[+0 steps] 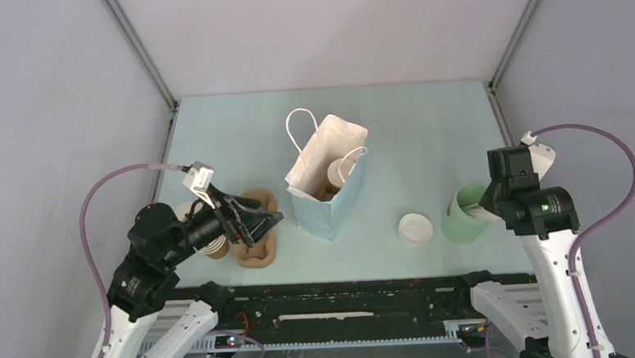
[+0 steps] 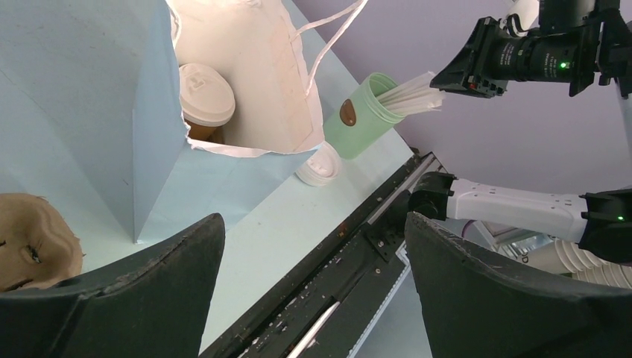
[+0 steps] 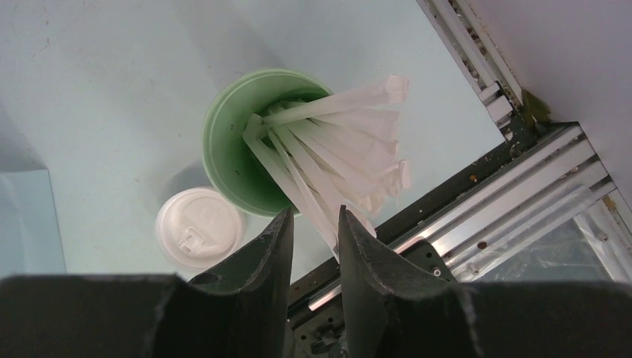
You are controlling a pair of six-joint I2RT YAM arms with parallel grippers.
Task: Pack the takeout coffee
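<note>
Looking down on the desk [image 1: 427, 132], the pale blue paper bag [image 1: 328, 203] stands upright in the middle, mouth open and white cord handles flopping. There's the takeout coffee [image 2: 205, 93], sitting inside the bag against one wall, with a white lid on top and a sliver of brown side showing beneath it. Over on the left, the left gripper [image 1: 269, 221] hangs above the brown pulp carrier [image 1: 256, 252] with its jaws spread wide and nothing between them. On the right, the right gripper [image 3: 314, 212] is over the green cup [image 3: 223, 149], which is stuffed with white sticks [image 3: 343, 142]. Its jaws are drawn in narrow, with one stick running into the gap between them (whether it's actually pinched, I can't tell from this angle). A loose white lid [image 3: 200, 227] lies flat on the desk just beside the green cup, on the bag's side.
</note>
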